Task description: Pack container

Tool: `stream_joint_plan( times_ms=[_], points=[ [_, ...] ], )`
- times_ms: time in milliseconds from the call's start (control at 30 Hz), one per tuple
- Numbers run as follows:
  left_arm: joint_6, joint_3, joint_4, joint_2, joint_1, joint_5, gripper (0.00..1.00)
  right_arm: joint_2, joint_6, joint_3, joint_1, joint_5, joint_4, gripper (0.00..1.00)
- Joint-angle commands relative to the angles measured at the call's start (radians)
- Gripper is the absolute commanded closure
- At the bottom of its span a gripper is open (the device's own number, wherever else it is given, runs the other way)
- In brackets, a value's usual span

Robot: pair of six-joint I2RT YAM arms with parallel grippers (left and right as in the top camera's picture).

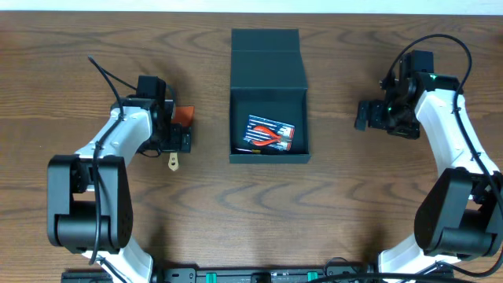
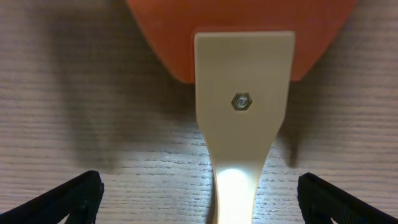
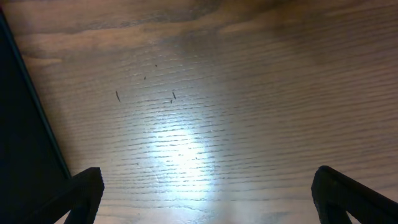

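The open box (image 1: 267, 101) sits mid-table (image 1: 78, 47), lid folded back, a red-handled tool pack (image 1: 269, 134) inside. Left of the box, the left gripper (image 2: 199, 196) hangs wide open over an orange-and-cream scraper (image 2: 244, 93); right of the box, the right gripper (image 3: 208, 193) gapes above the wood.

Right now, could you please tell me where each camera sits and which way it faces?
Overhead: fixed above the table, facing straight down; left gripper and right gripper flank the open container.
Left wrist: on that wrist, facing down at an orange-and-cream tool; its open fingertips show below.
Right wrist: on that wrist, facing down at bare wood beside the container; fingertips show.
Shared: overhead and left wrist both show the tool; overhead and right wrist, the container.
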Motion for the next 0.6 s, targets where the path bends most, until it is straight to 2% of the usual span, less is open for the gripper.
stream_joint_plan(
  times_ms=[0, 400, 567],
  points=[
    [-0.016, -0.006, 0.002, 0.033, 0.001, -0.005, 0.02, -0.001, -0.01, -0.003, 0.016, -0.009, 0.002, 0.01],
    [-0.028, -0.006, -0.008, 0.072, 0.001, -0.005, 0.0, -0.001, -0.009, -0.003, 0.025, -0.009, 0.001, 0.01],
    [-0.027, -0.006, -0.029, 0.072, 0.001, -0.005, 0.21, -0.001, -0.009, -0.003, 0.025, -0.009, 0.002, 0.01]
  ],
)
